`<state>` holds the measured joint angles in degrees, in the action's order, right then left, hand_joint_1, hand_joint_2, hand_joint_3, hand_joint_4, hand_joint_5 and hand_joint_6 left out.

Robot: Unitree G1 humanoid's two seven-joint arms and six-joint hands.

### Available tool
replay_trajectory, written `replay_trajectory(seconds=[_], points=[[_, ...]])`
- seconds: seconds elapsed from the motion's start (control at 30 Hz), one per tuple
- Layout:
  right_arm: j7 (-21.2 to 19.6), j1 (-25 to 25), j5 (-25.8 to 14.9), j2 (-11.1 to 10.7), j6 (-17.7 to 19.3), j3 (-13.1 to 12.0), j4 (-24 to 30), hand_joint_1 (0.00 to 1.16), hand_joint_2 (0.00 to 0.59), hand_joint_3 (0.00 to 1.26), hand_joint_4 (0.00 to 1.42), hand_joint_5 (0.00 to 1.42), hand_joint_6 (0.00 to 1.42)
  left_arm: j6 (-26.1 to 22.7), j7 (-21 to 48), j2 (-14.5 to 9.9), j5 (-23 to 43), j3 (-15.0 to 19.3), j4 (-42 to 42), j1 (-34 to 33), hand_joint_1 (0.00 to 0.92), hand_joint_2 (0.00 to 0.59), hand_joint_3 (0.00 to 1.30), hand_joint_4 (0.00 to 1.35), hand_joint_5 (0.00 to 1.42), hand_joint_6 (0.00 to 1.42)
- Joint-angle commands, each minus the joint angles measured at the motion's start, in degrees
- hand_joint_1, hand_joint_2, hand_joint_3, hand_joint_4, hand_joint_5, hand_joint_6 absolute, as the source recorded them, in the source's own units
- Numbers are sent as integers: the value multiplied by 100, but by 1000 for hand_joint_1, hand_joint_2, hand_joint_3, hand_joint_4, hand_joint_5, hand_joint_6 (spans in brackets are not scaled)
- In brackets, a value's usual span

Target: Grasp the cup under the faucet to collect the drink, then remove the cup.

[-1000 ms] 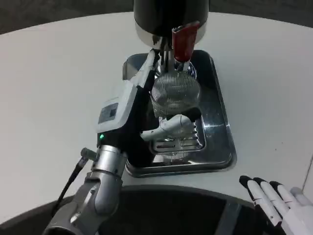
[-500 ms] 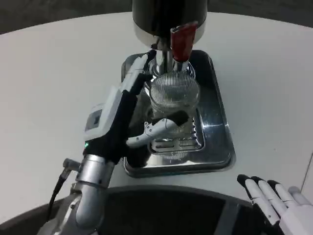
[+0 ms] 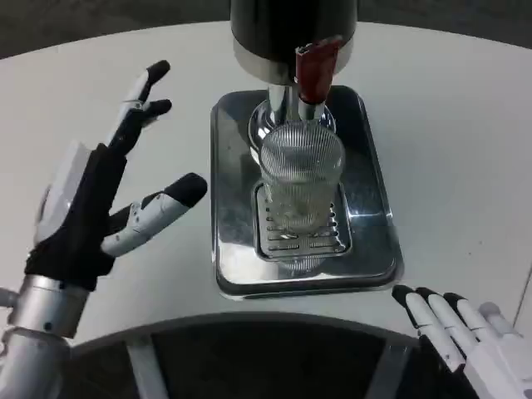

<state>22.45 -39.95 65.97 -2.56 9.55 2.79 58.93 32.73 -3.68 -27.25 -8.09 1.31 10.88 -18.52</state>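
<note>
Nearest me, my right hand (image 3: 465, 345) hovers near the table's edge, fingers straight and together, holding nothing. My left hand (image 3: 108, 195) hovers spread, apart from the tray (image 3: 229, 208). The ribbed clear cup (image 3: 301, 179) stands on the grate beneath the faucet (image 3: 312, 71); it looks rigid and slippery, so I'd wrap its mid-wall.

The top edge is cutting off the dispenser (image 3: 293, 33), so only its dark lower body and silver band are showing. The red tap handle (image 3: 313, 71) is covering the spout, and whether anything is pouring cannot be told. Through the ribbed cup (image 3: 301, 179), any liquid level is staying unreadable. The right hand (image 3: 470, 345) is running off the bottom right corner, leaving its palm unseen. The left forearm is leaving the bottom edge below the left hand (image 3: 100, 199).
</note>
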Motion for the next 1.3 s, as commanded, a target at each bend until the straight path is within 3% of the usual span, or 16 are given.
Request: replay_trajectory(seconds=[0.03, 0.23, 0.37, 0.6, 0.77, 1.3], points=[[106, 71, 86, -1, -36, 60, -21, 720, 309, 0, 0, 0, 0, -277, 1352, -537, 1092, 237, -355, -112, 0, 1, 0, 0, 13, 7], [163, 124, 199, 34, -66, 146, -7, 717, 307, 0, 0, 0, 0, -963, 2976, -1024, 2394, 503, -623, -412, 0, 7, 0, 0, 0, 0], [188, 126, 301, 74, -78, 222, 15, 715, 306, 0, 0, 0, 0, -1352, 3811, -1275, 2927, 709, -831, -624, 0, 7, 0, 0, 0, 0], [241, 196, 495, 175, -79, 404, 16, 714, 306, 0, 0, 0, 0, -2162, 4816, -1503, 3601, 906, -1111, -982, 0, 1, 0, 0, 0, 0], [262, 217, 621, 241, -79, 528, 22, 714, 306, 0, 0, 0, 0, -2525, 5303, -1390, 3754, 898, -788, -1525, 0, 0, 0, 0, 0, 0], [65, -101, 864, 440, 3, 703, 107, 714, 306, 0, 0, 0, 0, -2784, 6034, -441, 3488, 404, 639, -3075, 0, 0, 0, 0, 0, 0]])
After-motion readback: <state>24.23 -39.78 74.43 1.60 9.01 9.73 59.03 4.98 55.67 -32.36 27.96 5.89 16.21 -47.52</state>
